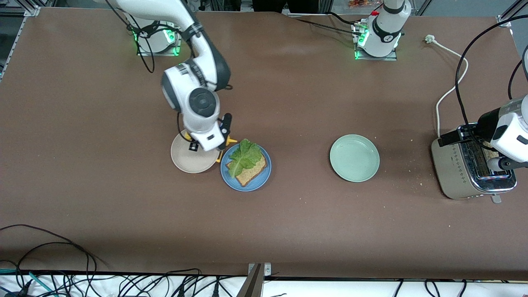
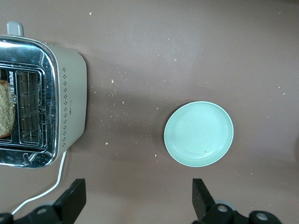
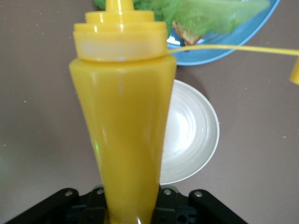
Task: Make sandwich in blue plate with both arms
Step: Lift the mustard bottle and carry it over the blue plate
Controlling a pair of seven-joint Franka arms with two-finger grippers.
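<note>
Front view: the blue plate (image 1: 246, 167) sits mid-table, toward the right arm's end, with one toast slice (image 1: 251, 173) on it and a lettuce leaf (image 1: 244, 159) laid over the toast. No second slice covers the leaf. A beige plate (image 1: 193, 159) touches the blue plate's rim on the side toward the right arm's end. The right gripper (image 1: 225, 142) hangs over the seam between these two plates, clamped on a yellow bottle (image 1: 226, 144) that peeks out beneath it. A mint plate (image 1: 354, 158) lies bare, well apart toward the left arm's end. The left gripper (image 1: 493, 163) hovers over the toaster (image 1: 470, 169), where bread (image 1: 491, 154) shows in a slot.

Left wrist view: the left gripper's fingers (image 2: 72, 200) are spread wide, holding nothing, above bare table between toaster (image 2: 42, 100) and mint plate (image 2: 198, 134). Bread (image 2: 5, 109) stands in one slot.

Right wrist view: the bottle (image 3: 124, 116) fills the middle, gripped at its base, nozzle toward the lettuce (image 3: 205, 11) on the blue plate (image 3: 219, 51); the beige plate (image 3: 191, 133) lies beneath
</note>
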